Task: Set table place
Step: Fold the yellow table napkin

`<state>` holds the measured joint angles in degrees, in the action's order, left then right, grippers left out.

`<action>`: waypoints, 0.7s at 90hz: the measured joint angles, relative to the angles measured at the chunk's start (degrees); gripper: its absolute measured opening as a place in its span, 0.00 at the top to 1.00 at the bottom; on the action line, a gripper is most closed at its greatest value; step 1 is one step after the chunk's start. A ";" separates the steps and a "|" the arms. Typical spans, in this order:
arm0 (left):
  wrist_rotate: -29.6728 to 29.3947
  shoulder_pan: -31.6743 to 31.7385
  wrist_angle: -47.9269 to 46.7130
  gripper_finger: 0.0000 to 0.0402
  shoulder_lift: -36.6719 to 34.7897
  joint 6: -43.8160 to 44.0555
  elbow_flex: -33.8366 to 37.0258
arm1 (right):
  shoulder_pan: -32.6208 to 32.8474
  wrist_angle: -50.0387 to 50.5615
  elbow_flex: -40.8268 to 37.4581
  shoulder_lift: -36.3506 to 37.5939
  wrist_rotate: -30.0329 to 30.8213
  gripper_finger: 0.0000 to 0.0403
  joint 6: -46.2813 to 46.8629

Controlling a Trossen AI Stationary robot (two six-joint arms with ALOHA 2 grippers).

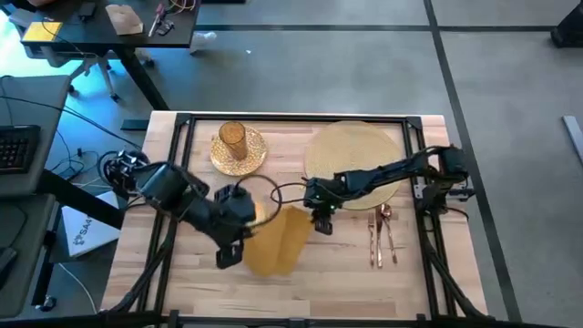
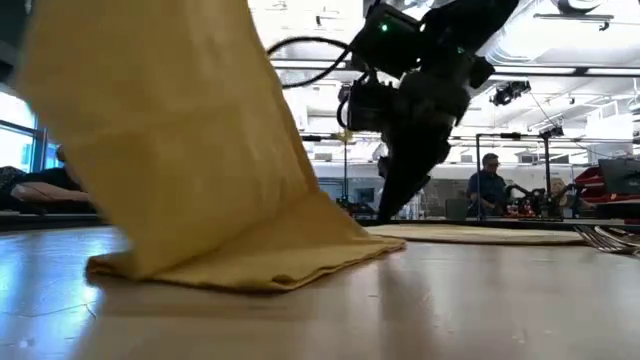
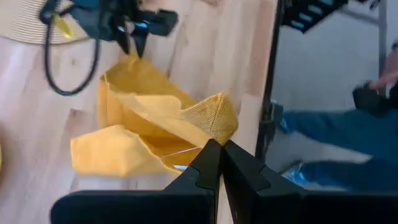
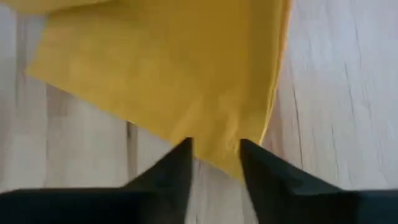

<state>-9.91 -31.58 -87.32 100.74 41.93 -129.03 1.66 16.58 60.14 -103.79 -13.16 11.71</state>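
Note:
The yellow cloth napkin [image 1: 278, 241] lies half raised near the middle of the table [image 1: 364, 292]. My left gripper [image 3: 219, 146] is shut on one of its corners, at the napkin's near left [image 1: 228, 253]. In the low view, the raised cloth [image 2: 180, 130] slopes down to a part lying flat on the wood. My right gripper [image 4: 214, 155] stands open at the napkin's far right edge [image 1: 321, 223], fingers pointing down. The gold plate [image 1: 239, 153] carries the amber glass [image 1: 232, 137] at the far left. The round placemat [image 1: 357, 150] lies far right, the copper cutlery [image 1: 383, 235] near it. My left gripper pinches a folded-over corner of the napkin [image 3: 214, 121] between its two fingers. That corner is lifted clear, and the cloth hangs slack from it in loose folds, its far part resting on the table. My right gripper's fingers [image 4: 180, 165] straddle the napkin's flat edge [image 4: 214, 149]; whether they touch it I cannot tell.
A black metal frame rail [image 1: 291, 118] runs around the tabletop. A black cable [image 1: 273, 191] loops between the two arms. A small dark desk [image 1: 109, 32] stands beyond the far left corner. People sit in the room behind [image 2: 487, 185].

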 joint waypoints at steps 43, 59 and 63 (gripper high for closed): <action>5.53 -5.61 0.65 1.00 4.76 2.12 0.00 | 1.46 -13.83 0.11 -7.16 3.58 0.46 -8.85; 4.28 -6.03 0.43 1.00 4.57 5.24 0.00 | 2.16 -10.81 0.11 -6.66 4.23 0.75 -2.61; 4.11 -6.03 0.35 1.00 4.50 5.77 0.00 | 2.20 -9.71 0.11 -6.22 3.10 0.82 -1.26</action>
<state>-5.79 -37.60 -86.97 105.23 47.70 -129.03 3.86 6.88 60.25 -110.01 -10.06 10.46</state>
